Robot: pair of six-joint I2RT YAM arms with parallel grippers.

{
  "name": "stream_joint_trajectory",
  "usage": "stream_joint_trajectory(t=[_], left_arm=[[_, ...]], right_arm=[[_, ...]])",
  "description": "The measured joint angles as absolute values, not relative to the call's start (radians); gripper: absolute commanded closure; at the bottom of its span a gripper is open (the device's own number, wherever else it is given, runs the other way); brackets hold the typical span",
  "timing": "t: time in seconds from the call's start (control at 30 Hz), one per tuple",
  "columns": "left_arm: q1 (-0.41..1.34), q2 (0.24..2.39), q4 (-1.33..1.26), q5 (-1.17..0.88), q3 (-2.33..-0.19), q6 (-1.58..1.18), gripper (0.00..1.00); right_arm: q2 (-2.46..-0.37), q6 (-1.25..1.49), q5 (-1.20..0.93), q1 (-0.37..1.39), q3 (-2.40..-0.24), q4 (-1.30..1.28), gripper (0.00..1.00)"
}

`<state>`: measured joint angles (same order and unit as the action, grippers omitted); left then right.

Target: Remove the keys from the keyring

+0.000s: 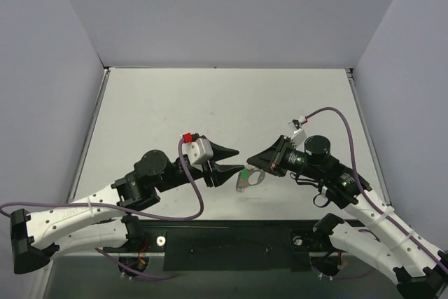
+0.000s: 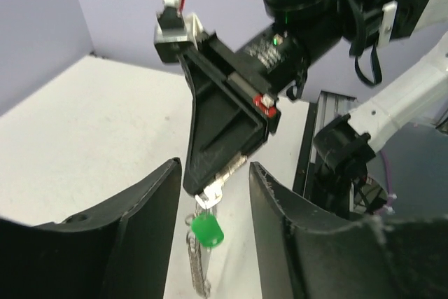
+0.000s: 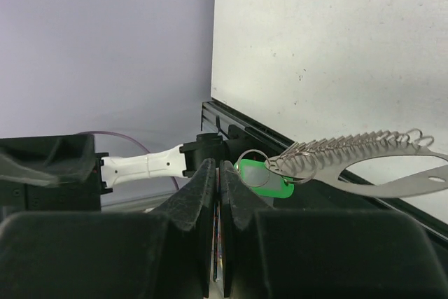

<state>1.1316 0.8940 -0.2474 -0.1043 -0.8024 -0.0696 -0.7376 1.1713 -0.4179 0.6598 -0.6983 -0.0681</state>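
Left gripper [image 2: 214, 169] stands with jaws spread; right gripper [image 3: 219, 167] pinches the keyring [image 3: 246, 153], keys [image 3: 392, 187] dangling toward six o'clock. They are probably light, stiff and slippery; grasp flat faces.

Shiny bare-metal keyring [image 3: 243, 157], glossy green plastic tag [image 3: 266, 178], matt black plastic right pincer [image 3: 218, 173]

Narrow gap between left end effector [image 1: 240, 161] and right end effector [image 1: 251, 162], keyring [image 1: 248, 179] just below; open table [image 1: 210, 103] beyond.

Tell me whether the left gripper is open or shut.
Open: the left gripper shows fingers apart in its wrist view, green tag visible between them.
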Motion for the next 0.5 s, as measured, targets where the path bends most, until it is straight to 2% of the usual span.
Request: stream_joint_trajectory(t=[0.2, 0.5], left_arm=[[1.132, 0.843, -0.216, -0.125, -0.69, -0.086, 0.45], [1.132, 0.89, -0.235, -0.142, -0.632, -0.11, 0.45]], right_arm=[[-0.764, 1.154, -0.425, 0.66, -0.698, -0.07, 1.0], [-0.803, 1.147, -0.443, 0.66, -0.696, -0.067, 1.0]])
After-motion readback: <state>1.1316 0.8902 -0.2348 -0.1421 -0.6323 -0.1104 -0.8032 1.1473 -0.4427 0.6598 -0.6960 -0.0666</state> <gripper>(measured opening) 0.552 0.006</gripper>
